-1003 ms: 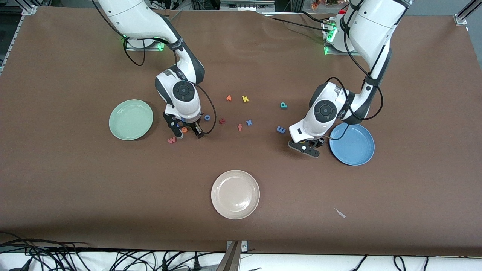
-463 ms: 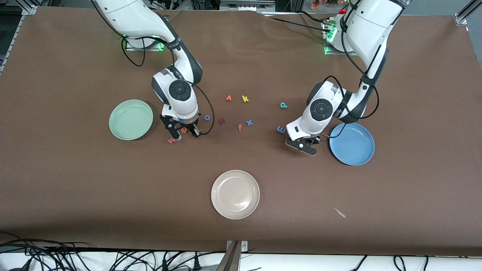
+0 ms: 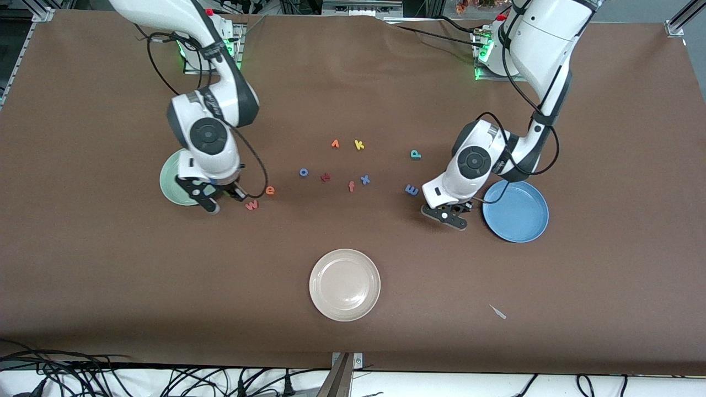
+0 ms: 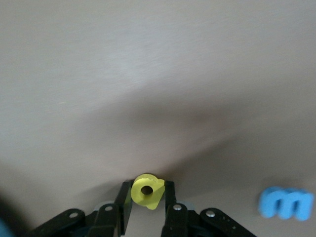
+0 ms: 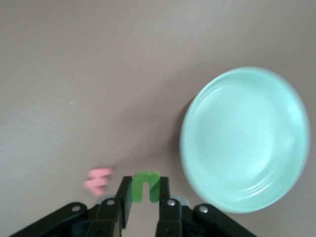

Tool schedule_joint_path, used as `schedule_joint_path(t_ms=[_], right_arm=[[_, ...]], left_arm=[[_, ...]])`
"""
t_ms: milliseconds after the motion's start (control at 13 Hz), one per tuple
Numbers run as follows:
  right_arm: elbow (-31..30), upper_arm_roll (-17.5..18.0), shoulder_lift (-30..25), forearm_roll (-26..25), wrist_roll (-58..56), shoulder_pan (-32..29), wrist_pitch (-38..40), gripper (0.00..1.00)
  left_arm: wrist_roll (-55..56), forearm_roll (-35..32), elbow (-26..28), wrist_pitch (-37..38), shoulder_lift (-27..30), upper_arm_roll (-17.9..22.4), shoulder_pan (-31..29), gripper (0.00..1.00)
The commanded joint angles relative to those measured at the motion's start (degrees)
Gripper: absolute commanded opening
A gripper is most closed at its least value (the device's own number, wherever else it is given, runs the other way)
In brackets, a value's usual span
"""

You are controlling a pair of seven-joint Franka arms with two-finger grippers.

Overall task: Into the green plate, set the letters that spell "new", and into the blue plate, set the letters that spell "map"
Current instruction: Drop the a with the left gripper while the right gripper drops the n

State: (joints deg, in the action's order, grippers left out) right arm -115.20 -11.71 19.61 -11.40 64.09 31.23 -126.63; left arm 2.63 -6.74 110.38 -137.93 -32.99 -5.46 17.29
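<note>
Both hands pinching letters.
We note right hand (image 5: 141, 197) pinching green "n" (image 5: 145, 185) beside green plate (image 5: 244, 138), "w" (image 5: 98, 179) near; left hand (image 4: 148, 202) pinching yellow "a" (image 4: 146, 190), blue "m" (image 4: 286, 202) near, blue plate (image 3: 515, 211) beside on worktop (image 3: 110, 275).

Brown surface (image 3: 110, 264). Cream-white plate (image 3: 345, 284) as landmark: green plate (image 3: 171, 184) toward the right arm's end, blue plate (image 3: 515, 211) toward the left arm's end, both farther from the camera; scattered foam letters (image 3: 351, 186) between them.

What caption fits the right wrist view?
Right gripper shut on the green "n", beside the green plate and pink "w".
</note>
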Motion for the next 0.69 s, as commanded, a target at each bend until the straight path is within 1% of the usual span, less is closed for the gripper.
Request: schedule_joint_path(t_ms=[0, 77, 154, 232, 309, 386, 463, 540, 617], right_arm=[[-8.95, -4.01, -3.96, -0.02, -8.25, 0.14, -2.37, 0.1], [-13.77, -6.2, -5.45, -0.11, -11.68, 0.14, -7.18, 0.1], [-17.65, -8.22, -5.81, -0.02, -14.58, 0.14, -12.1, 0.11], [-20.04, -8.85, -5.73, -0.11, -15.39, 0.14, -14.49, 0.12], [-21.19, -8.95, -5.55, -0.11, -15.49, 0.14, -15.39, 0.22], [-21.2, -8.95, -5.38, -0.11, -15.49, 0.14, -15.31, 0.6], [-21.03, -8.95, -5.55, -0.02, -15.4, 0.14, -15.4, 1.0], [-20.68, -8.95, -5.9, -0.11, -15.49, 0.14, -15.22, 1.0], [-20.15, -8.86, -6.34, -0.11, -15.4, 0.14, -15.13, 1.0]], left_arm=[[-10.33, -1.35, -6.2, 13.16, 1.26, -0.25, -4.44, 0.01], [-14.54, -1.26, -9.01, 17.56, 1.26, -0.25, -6.19, 0.01], [-19.63, -1.17, -12.0, 22.3, 0.83, -0.25, -7.78, 0.01], [-24.3, -1.17, -13.24, 24.44, 0.22, -0.25, -9.45, 0.01], [-27.82, -1.17, -13.17, 24.55, -0.05, -0.25, -11.29, 0.02], [-30.99, -1.61, -13.17, 24.55, -0.58, -0.25, -12.27, 0.03], [-33.81, -1.78, -13.08, 24.55, -1.1, -0.17, -12.88, 0.13], [-34.62, -1.87, -13.08, 24.46, -1.8, -0.17, -13.85, 0.25], [-34.97, -1.96, -13.17, 24.46, -2.33, -0.17, -14.03, 0.88]])
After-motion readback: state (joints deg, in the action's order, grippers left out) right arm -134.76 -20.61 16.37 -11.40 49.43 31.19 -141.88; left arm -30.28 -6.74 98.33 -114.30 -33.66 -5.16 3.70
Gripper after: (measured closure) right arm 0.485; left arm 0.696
